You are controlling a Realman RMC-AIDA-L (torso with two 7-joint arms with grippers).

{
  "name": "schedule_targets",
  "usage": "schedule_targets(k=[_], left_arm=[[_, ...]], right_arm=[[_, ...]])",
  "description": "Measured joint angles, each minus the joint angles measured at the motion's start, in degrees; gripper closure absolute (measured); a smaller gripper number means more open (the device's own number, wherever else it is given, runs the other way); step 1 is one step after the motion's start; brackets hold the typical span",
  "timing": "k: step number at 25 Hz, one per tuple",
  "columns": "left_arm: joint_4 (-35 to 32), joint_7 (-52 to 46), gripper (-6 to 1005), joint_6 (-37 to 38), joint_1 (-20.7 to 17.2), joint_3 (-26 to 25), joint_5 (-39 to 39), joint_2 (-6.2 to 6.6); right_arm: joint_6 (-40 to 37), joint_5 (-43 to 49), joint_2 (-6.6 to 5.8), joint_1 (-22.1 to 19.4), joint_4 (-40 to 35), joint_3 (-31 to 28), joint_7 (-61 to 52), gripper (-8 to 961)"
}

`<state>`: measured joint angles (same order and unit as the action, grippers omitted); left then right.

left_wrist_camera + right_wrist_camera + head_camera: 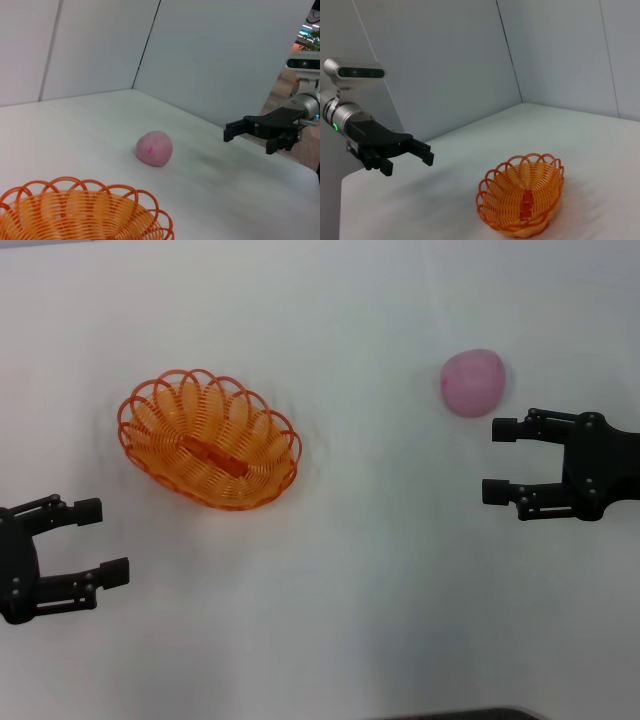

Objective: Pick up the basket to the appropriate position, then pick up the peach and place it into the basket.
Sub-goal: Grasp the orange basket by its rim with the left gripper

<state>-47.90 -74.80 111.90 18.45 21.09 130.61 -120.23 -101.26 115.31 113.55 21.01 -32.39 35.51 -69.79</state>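
Peach [473, 382] just beyond right end effector [500, 460].

Your left gripper [108, 538] sits at the bench's left edge, fingers spread. Your right gripper [499, 460] sits at the right edge, likewise spread.

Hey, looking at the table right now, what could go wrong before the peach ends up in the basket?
The peach is round and sits loose on the smooth table, so the open right pincer beside it might nudge it rolling. The basket is light openwork; the open left pincer may slip on a thin rim loop or tip it. The basket lies far from the peach, making a long carry.
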Motion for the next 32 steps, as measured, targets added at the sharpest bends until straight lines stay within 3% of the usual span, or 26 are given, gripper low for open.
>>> schedule_targets(k=[26, 32], left_arm=[[-2.4, -3.5, 127, 1.3, 0.4, -0.3, -0.4, 0.15], [-3.0, -6.7, 127, 2.6, 2.7, -0.6, -1.5, 0.99]], right_arm=[[0.0, 0.0, 0.0, 0.1, 0.0, 0.0, 0.0, 47], [0.0, 0.0, 0.0, 0.2, -0.1, 0.0, 0.0, 47]])
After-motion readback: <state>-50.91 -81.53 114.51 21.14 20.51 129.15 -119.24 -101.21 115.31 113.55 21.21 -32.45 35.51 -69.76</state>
